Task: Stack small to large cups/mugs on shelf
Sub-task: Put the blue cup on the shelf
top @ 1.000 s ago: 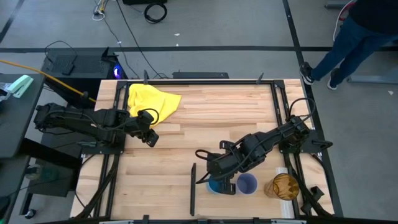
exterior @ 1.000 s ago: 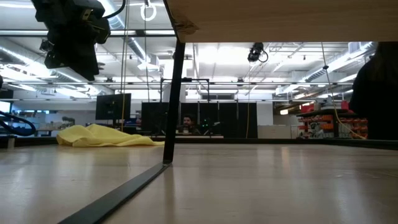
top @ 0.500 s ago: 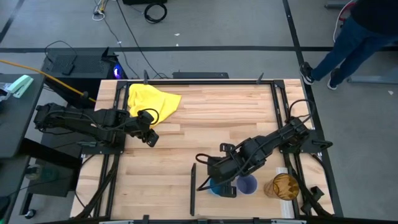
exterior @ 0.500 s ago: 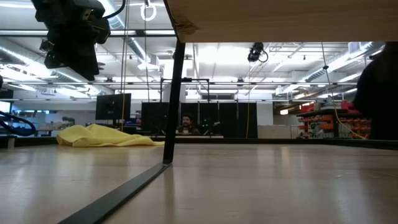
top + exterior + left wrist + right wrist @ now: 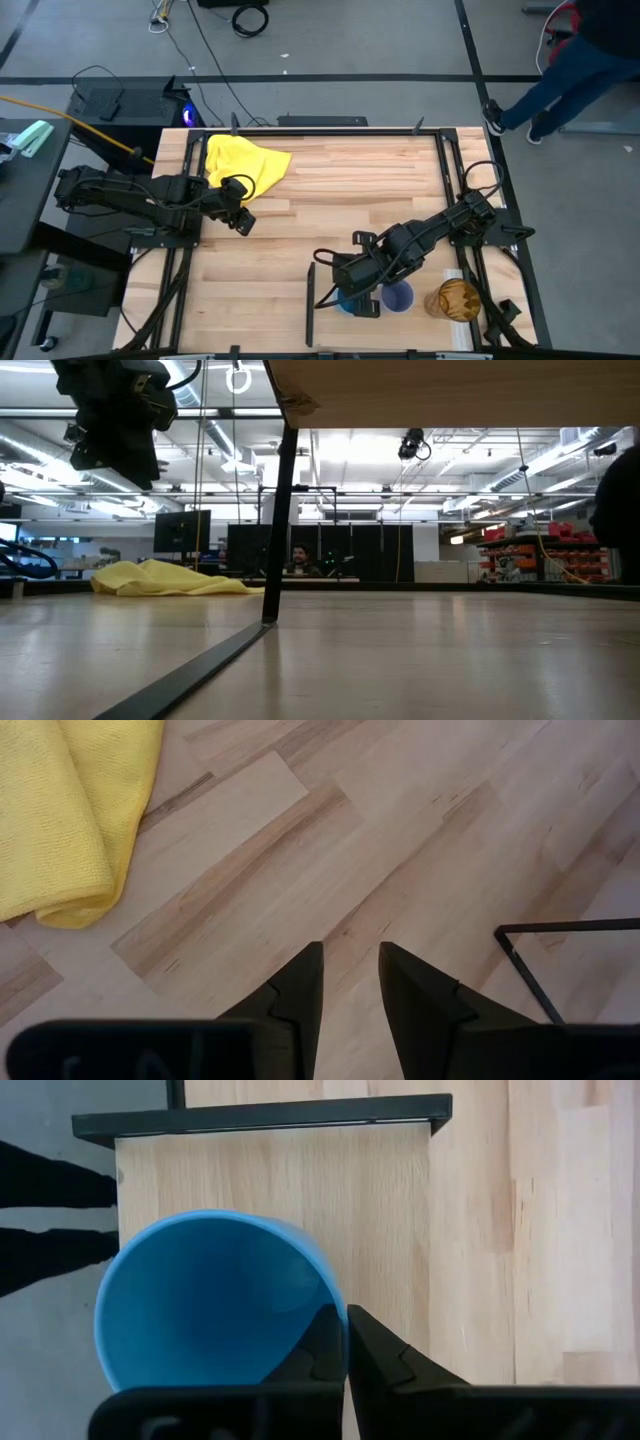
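A small bright blue cup (image 5: 200,1310) stands upright, mouth up, over the wooden shelf top (image 5: 400,1200) near the table's near edge. My right gripper (image 5: 345,1330) is shut on it and hides much of it in the high view (image 5: 348,300). To its right on the shelf stand the lavender cup (image 5: 398,296) and the amber tumbler (image 5: 453,298), both mouth up. My left gripper (image 5: 350,960) hovers open above bare table beside the yellow cloth (image 5: 240,160). My right gripper pinches the blue cup's rim (image 5: 322,1292) on the side nearest the gripper, with one finger inside the cup and one outside. The fingers come from above, slanting down. The cup stays upright; whether its base rests on the shelf, I cannot tell.
The shelf is a light wooden board on a thin black frame (image 5: 310,295), and its underside shows from below (image 5: 450,390). The yellow cloth lies at the table's far left corner. A person's legs (image 5: 560,70) are beyond the table's far right corner.
My right gripper has stayed practically still, keeping the blue cup in place over the shelf. The person beyond the far right corner has shifted.
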Controlling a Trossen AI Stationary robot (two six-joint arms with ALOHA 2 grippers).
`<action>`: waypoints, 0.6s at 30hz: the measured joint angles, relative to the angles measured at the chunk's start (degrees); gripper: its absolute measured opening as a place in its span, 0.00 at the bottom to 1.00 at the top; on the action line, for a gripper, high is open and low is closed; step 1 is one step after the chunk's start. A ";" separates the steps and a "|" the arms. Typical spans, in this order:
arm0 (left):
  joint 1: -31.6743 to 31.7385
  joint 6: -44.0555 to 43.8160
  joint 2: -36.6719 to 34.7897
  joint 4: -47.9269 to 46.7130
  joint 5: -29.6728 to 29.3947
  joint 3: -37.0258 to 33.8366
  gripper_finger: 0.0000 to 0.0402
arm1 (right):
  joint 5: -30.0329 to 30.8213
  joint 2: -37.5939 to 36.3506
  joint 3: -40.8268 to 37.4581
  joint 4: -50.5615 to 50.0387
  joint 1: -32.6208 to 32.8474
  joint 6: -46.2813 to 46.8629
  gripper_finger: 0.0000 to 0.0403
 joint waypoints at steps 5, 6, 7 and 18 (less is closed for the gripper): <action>0.01 0.00 0.01 -0.02 0.00 -0.01 0.27 | -0.02 0.00 0.00 0.19 -0.02 -0.02 0.04; 0.02 0.00 0.02 -0.02 0.00 0.00 0.27 | -0.02 0.00 0.00 0.43 0.00 -0.04 0.04; 0.02 0.00 0.02 0.00 -0.02 0.00 0.27 | -0.02 0.00 0.00 0.60 0.00 -0.06 0.05; 0.02 0.00 0.02 -0.02 0.00 0.00 0.27 | -0.04 0.00 0.00 1.85 -0.02 -0.29 0.10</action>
